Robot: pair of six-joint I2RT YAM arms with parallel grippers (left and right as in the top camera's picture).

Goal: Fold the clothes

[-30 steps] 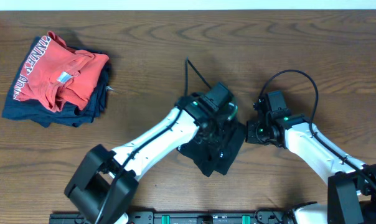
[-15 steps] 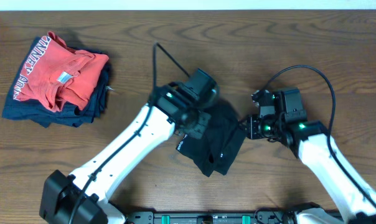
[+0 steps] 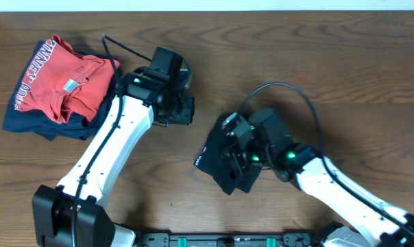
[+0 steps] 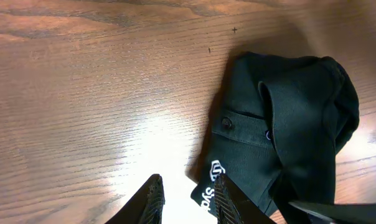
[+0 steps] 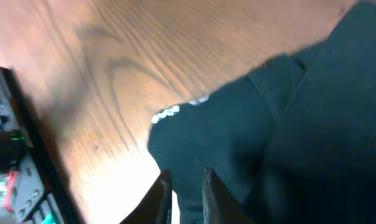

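The black short-sleeved buttoned shirt of soft fabric (image 3: 217,170) lies in a crumpled bundle on the brown wooden table (image 3: 330,62), near the middle and towards the front, and we judge it far from a neat fold. The right gripper (image 5: 185,185) hangs directly over it with its fingers close together. That view is blurred, so we cannot tell whether they pinch cloth or only hover. The left gripper (image 4: 187,194) sits over bare wood to the shirt's left, its jaws a little apart and empty. Our main worry is a blind pinch: if the right fingers close on a thick wad, they may lift several layers and drag the whole bundle. With nothing pinning the shirt, any one-sided pull would probably slide it. The left arm also passes near the red shirt with white lettering (image 3: 63,82) on the navy blue folded garment (image 3: 29,123), and a careless swing could knock that pile.
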